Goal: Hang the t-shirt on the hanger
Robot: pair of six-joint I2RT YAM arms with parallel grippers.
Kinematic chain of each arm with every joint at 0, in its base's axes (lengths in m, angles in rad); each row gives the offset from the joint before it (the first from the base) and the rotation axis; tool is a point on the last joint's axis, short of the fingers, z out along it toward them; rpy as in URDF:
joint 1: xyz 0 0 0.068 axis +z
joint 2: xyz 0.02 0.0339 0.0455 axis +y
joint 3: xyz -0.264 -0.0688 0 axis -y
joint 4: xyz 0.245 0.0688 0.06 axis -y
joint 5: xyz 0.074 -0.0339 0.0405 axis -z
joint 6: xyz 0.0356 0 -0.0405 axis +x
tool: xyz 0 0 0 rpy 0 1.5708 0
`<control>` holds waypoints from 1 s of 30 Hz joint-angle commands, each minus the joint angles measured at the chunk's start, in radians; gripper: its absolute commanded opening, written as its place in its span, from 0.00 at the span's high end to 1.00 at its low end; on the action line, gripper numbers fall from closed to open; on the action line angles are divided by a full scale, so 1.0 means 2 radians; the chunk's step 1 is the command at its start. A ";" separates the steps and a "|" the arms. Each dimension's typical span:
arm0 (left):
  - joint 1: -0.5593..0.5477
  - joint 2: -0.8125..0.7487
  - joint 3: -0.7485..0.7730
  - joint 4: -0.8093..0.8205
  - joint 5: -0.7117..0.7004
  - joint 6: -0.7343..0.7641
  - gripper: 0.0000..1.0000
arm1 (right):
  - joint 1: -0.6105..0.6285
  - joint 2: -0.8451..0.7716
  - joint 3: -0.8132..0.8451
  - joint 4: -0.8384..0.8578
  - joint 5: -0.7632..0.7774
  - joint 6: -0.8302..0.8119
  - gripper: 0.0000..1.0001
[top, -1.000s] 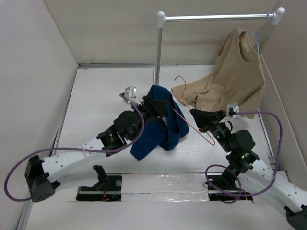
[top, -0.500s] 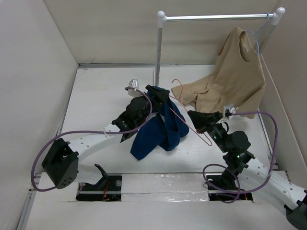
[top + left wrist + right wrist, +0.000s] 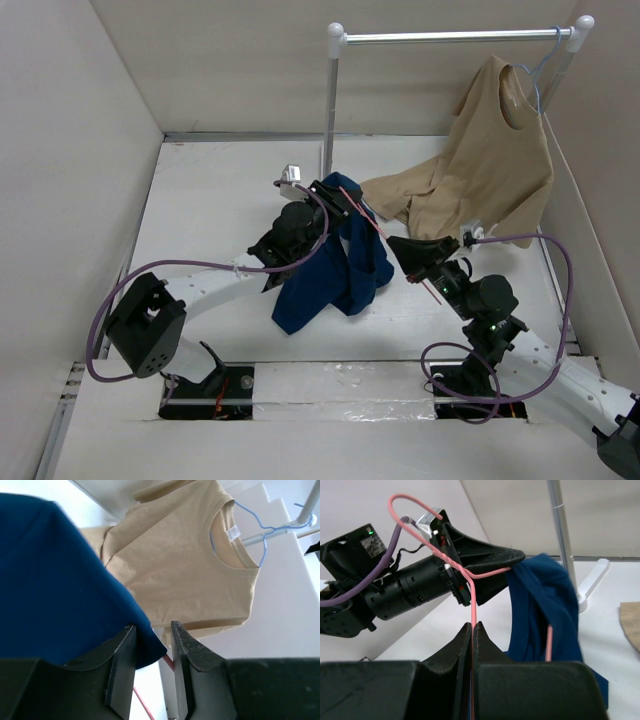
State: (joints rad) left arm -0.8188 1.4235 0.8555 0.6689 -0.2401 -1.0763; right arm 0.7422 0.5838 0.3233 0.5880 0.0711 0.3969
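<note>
Left gripper (image 3: 153, 631) pinches only an edge of the navy t-shirt (image 3: 50, 580), right gripper (image 3: 471, 627) clamps the pink hanger (image 3: 472, 597) beside it; cloth may slip.

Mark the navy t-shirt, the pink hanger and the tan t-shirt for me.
navy t-shirt (image 3: 312, 288): top view, draped body.
pink hanger (image 3: 472, 600): right wrist view, straight wire stem.
tan t-shirt (image 3: 185, 575): left wrist view, chest.

Tan t-shirt (image 3: 495, 160) on a clothes rail (image 3: 450, 37)
It hangs from a light blue hanger (image 3: 248, 535), beyond the left fingers (image 3: 120, 665), hem spread on the white desk (image 3: 200, 200).
</note>
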 commanded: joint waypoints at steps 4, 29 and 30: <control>-0.020 -0.018 0.028 0.035 0.004 0.020 0.68 | 0.005 0.005 -0.001 0.066 -0.006 0.009 1.00; -0.020 -0.079 -0.052 0.100 0.067 0.009 1.00 | 0.005 0.058 0.009 0.080 -0.001 0.019 1.00; -0.020 -0.083 -0.052 0.097 0.063 0.012 1.00 | 0.005 0.055 0.018 0.032 -0.003 0.016 1.00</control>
State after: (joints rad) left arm -0.8574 1.3178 0.7509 0.7757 -0.1135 -1.0721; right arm 0.7475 0.7059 0.3012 0.6777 0.0639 0.4381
